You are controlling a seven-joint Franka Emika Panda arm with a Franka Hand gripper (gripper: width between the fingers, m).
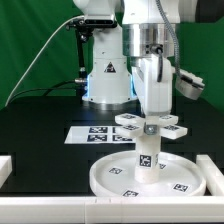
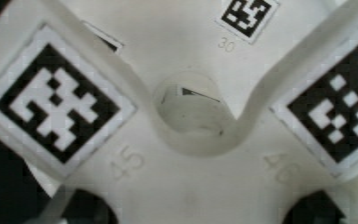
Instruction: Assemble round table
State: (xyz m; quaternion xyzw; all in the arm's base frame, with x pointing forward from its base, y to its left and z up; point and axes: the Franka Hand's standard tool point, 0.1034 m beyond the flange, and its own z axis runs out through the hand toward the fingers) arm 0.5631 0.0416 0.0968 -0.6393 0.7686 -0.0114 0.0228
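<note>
The round rimmed disc [image 1: 110, 176] lies flat on the black table near the front. The short post [image 1: 146, 157] stands upright in its middle. The cross-shaped piece [image 1: 128, 122] sits level on top of the post, its tagged arms spreading out. My gripper [image 1: 150, 116] comes straight down on the cross's centre. In the wrist view the cross-shaped piece [image 2: 176, 110] fills the picture, with a tag on each arm. The dark fingertips [image 2: 60, 206] press its hub from both sides, so my gripper [image 2: 197, 208] is shut on it.
The marker board [image 1: 92, 133] lies flat behind the disc, toward the exterior view's left. White edge rails stand at the left [image 1: 6, 166], right [image 1: 214, 170] and front [image 1: 60, 208] of the work area. The robot's base [image 1: 108, 75] stands behind.
</note>
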